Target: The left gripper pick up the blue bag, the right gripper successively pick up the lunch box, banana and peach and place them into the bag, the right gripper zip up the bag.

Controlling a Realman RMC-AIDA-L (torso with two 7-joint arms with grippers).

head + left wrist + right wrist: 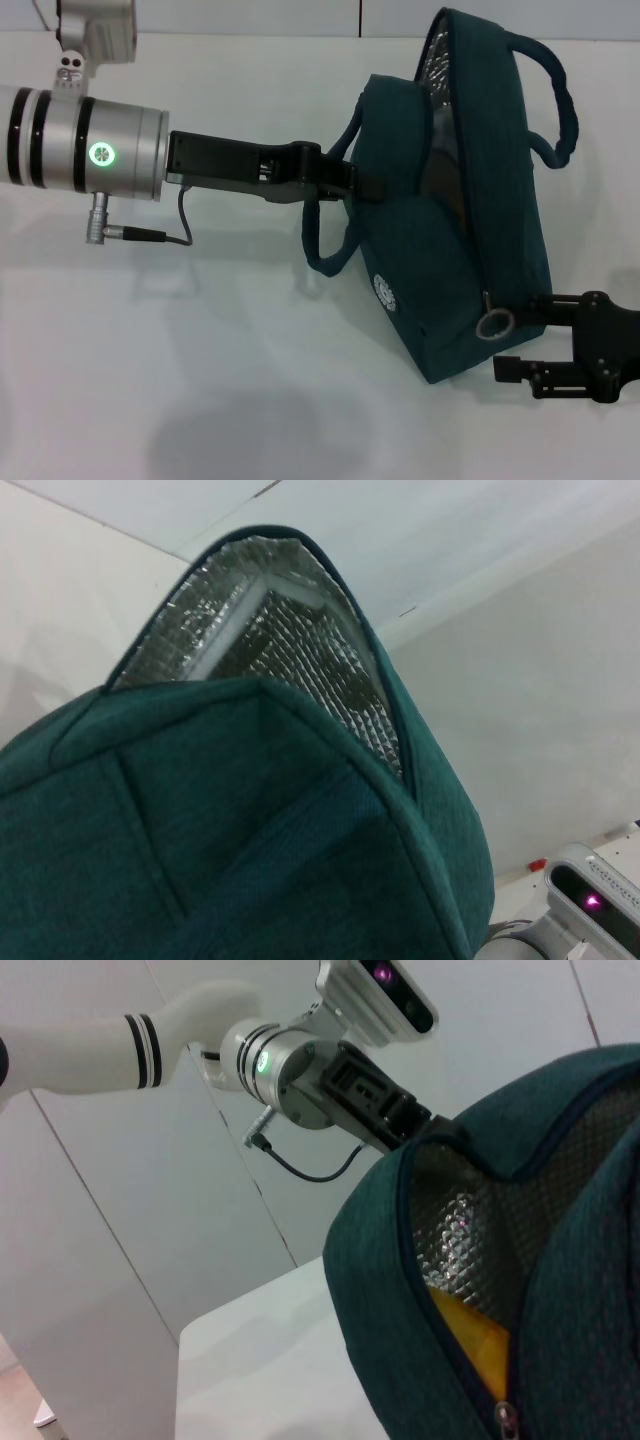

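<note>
The blue bag (450,230) stands tilted on the white table, its lid partly open and showing silver lining (270,630). My left gripper (345,182) is shut on the bag's near edge by a handle strap and holds it up. My right gripper (522,340) is open at the bag's lower corner, its fingers apart, the upper one just beside the zipper's ring pull (495,323). In the right wrist view something yellow (465,1335) shows inside the bag (560,1200), above the zipper slider (507,1417). The lunch box, banana and peach cannot be told apart or are hidden.
The white table (200,380) spreads out to the left of and in front of the bag. The left arm (300,1065) reaches in across it. A cable (150,236) hangs under the left wrist. A wall stands behind the table.
</note>
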